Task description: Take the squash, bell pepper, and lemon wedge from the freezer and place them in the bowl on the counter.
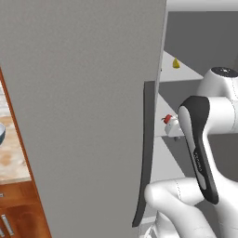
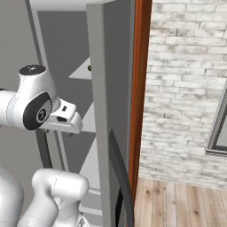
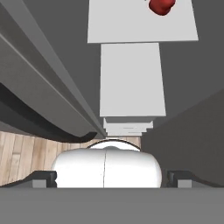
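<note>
Bell pepper (image 3: 162, 6) comes first: a small red rounded piece on a pale freezer shelf (image 3: 140, 26), just ahead of the hand. It looks light, firm and smooth, likely to roll, so pinching across its middle seems safest. The gripper (image 1: 173, 124) hovers beside it with jaws spread wide, holding nothing. The open freezer door (image 1: 88, 111) and its dark handle (image 1: 146, 153) crowd the arm's left. Farther up, the lemon wedge (image 1: 176, 63) sits on a higher shelf. The bowl (image 1: 2, 132) waits on the counter (image 1: 11, 158) beyond the door.
</note>
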